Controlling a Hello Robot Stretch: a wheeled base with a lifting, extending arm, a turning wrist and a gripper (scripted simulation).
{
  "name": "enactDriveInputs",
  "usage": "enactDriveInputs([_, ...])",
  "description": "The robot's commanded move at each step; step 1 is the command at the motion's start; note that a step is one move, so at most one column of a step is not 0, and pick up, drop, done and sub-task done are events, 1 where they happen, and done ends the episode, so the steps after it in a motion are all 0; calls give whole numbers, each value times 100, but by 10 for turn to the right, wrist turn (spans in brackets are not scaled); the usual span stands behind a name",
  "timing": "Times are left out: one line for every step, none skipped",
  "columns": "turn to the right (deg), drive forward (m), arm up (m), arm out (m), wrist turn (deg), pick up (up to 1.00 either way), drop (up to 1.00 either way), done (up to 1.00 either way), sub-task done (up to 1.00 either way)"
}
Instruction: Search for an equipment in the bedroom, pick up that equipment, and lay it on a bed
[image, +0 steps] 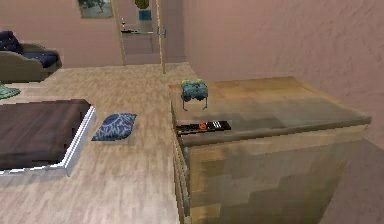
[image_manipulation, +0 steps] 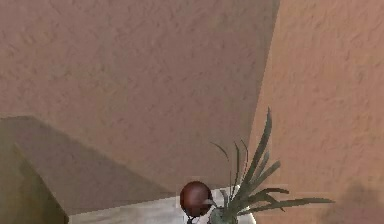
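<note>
Close by, on the near left edge of the light brown wooden surface (image: 285, 105), lies a flat black thing with a red spot (image: 203, 127). At its far left edge stands a small teal stool-shaped thing (image: 195, 92). Farther off, a blue cushion (image: 114, 126) lies on the floor beside the dark brown bed with a white frame (image: 40, 130). Out to the side, a round dark red ball (image_manipulation: 195, 195) sits just beside a green spiky plant (image_manipulation: 252, 178). It may be the equipment. I think the search goes on, with pick-up and laying left. I cannot tell how the jaws stand.
</note>
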Motion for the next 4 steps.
enactDriveInputs([0,0,0,0,0,100,0,0,0])
enactDriveInputs([0,0,10,0,0,0,0,0,0])
enactDriveInputs([0,0,50,0,0,0,0,0,0])
enactDriveInputs([0,0,38,0,0,0,0,0,0])
